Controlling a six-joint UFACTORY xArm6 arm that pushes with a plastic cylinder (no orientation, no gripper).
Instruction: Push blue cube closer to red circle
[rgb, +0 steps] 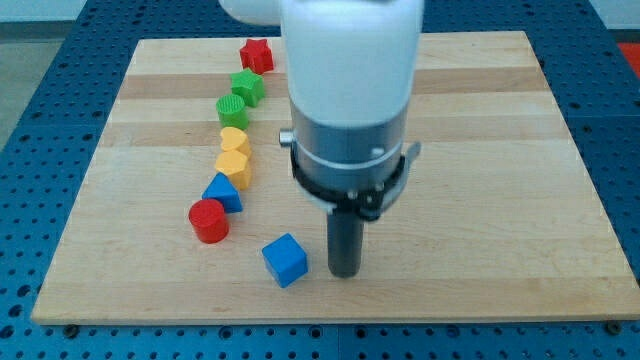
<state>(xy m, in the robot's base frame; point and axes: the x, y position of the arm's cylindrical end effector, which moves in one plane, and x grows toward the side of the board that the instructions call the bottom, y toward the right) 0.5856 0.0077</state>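
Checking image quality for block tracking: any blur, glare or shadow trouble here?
Camera view: evenly lit, soft shadows; the blue cube, red cylinder and my tip look sharp; the white arm housing is bright, hiding board behind; the pale wooden board shows no glare.

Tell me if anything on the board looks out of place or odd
Only the blue cube stands out: it sits alone, turned askew, apart from the curved line of blocks ending at the red circle. My tip is just to its right. Nothing looks damaged.
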